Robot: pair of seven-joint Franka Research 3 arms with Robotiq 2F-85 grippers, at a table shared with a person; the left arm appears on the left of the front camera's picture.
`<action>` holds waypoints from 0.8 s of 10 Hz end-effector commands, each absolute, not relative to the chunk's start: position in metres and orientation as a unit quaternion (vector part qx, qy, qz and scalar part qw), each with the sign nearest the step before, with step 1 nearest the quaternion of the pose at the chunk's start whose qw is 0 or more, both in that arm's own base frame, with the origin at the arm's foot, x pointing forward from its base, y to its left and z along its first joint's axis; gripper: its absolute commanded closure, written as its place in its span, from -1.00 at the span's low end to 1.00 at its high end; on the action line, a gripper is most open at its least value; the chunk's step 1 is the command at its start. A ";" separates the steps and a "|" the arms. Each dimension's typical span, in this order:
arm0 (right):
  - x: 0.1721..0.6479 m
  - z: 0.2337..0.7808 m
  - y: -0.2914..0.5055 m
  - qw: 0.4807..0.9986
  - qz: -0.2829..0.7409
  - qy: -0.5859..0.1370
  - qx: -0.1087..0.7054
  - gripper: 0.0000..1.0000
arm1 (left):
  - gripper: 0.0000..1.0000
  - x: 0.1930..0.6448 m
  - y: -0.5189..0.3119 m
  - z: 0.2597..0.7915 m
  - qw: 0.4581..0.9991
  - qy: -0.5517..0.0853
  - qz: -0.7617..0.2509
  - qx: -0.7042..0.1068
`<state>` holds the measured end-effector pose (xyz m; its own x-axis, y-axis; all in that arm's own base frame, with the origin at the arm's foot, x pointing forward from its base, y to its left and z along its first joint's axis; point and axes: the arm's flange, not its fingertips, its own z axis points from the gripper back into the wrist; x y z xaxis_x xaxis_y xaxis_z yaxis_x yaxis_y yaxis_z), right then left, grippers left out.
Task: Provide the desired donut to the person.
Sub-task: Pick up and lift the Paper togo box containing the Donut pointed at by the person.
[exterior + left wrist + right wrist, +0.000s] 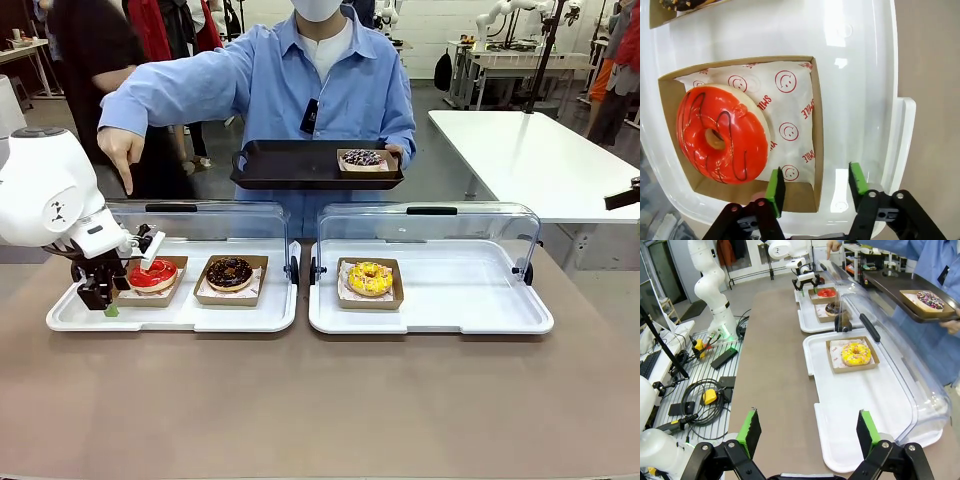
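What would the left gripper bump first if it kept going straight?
The left gripper would likely meet the cardboard box holding the red donut first: its side wall sits between the jaws, white tray beyond. Depth is unclear.

I'm running this from afar, and the room reads as a robotics lab dressed up as a pastry counter. On the near side of my brown table (320,400), coiled cables (700,390) and yellow control boxes (709,396) lie on a metal grid (690,370). At the far right stand white worktables (530,150) on a bare grey floor (445,140). On my table, two white trays (430,326) with clear lids (430,235) mimic a shop display.
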<state>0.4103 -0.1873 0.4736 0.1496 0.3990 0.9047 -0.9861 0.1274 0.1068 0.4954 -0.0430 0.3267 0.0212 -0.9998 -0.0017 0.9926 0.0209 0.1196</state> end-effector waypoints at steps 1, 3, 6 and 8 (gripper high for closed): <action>0.410 0.474 -0.187 0.647 0.533 -0.378 0.393 -1.00 | 1.00 0.497 -0.041 0.326 0.711 -0.045 -0.700 0.052; 0.410 0.474 -0.187 0.647 0.533 -0.378 0.393 -1.00 | 0.82 0.497 -0.041 0.326 0.712 -0.041 -0.699 0.050; 0.410 0.474 -0.187 0.647 0.533 -0.378 0.393 -1.00 | 1.00 0.498 -0.040 0.326 0.713 -0.029 -0.699 0.044; 0.410 0.474 -0.187 0.647 0.533 -0.378 0.393 -1.00 | 1.00 0.498 -0.039 0.328 0.711 -0.026 -0.701 0.038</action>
<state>0.4103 -0.1873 0.4736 0.1496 0.3990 0.9047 -0.9861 0.1274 0.1068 0.4953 -0.0418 0.3266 0.0229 -0.9997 -0.0037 0.9940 0.0224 0.1075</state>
